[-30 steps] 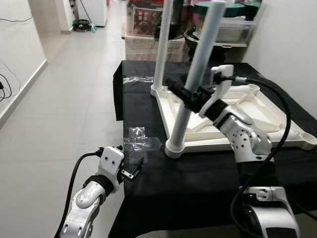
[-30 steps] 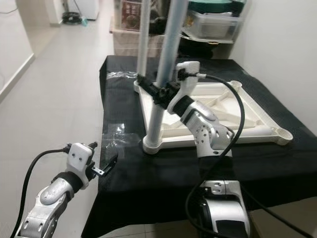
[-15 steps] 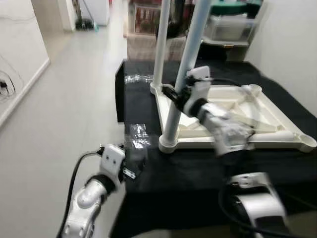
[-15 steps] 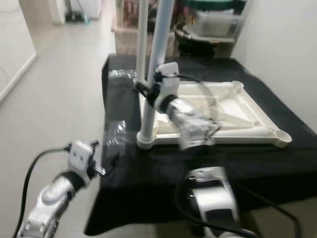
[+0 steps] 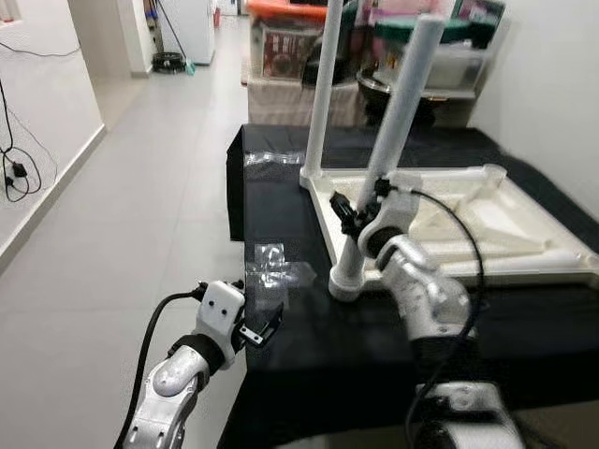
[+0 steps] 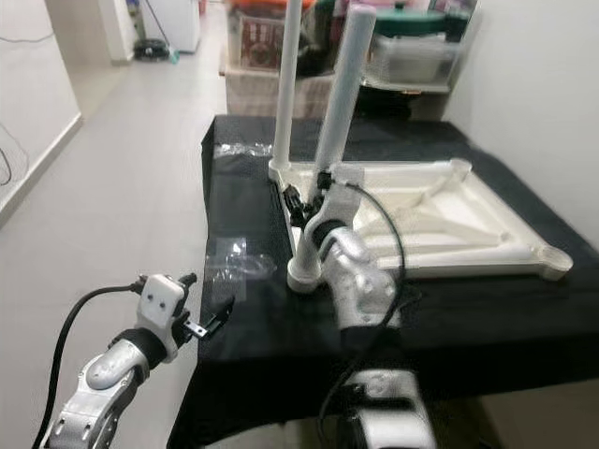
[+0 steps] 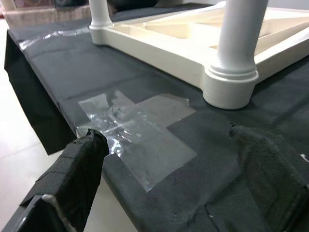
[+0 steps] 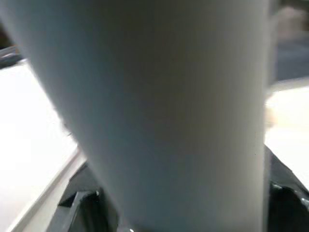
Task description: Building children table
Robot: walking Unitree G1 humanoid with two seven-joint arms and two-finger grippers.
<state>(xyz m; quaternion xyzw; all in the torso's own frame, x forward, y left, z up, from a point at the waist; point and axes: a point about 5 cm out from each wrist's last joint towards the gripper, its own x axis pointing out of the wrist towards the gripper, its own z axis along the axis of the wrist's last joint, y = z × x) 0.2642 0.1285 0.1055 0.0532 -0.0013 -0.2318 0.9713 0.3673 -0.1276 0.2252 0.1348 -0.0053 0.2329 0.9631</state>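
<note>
The white tabletop (image 5: 468, 220) lies upside down on the black-covered bench (image 5: 309, 365), toward its right side. Two legs stand in its left corners: the far leg (image 5: 321, 89) is upright, and the near leg (image 5: 388, 159) tilts to the right in its socket (image 5: 346, 281). The right gripper (image 5: 354, 213) has its fingers open around the near leg low down, just above the socket; the right wrist view looks straight onto that leg. The left gripper (image 5: 262, 329) hovers off the bench's near left edge, fingers (image 7: 82, 159) apart and holding nothing, near a patch of clear tape (image 7: 140, 130). By my reading the job is about half done: the near leg wants straightening and seating, and the two right corners (image 6: 554, 266) have no legs yet.
</note>
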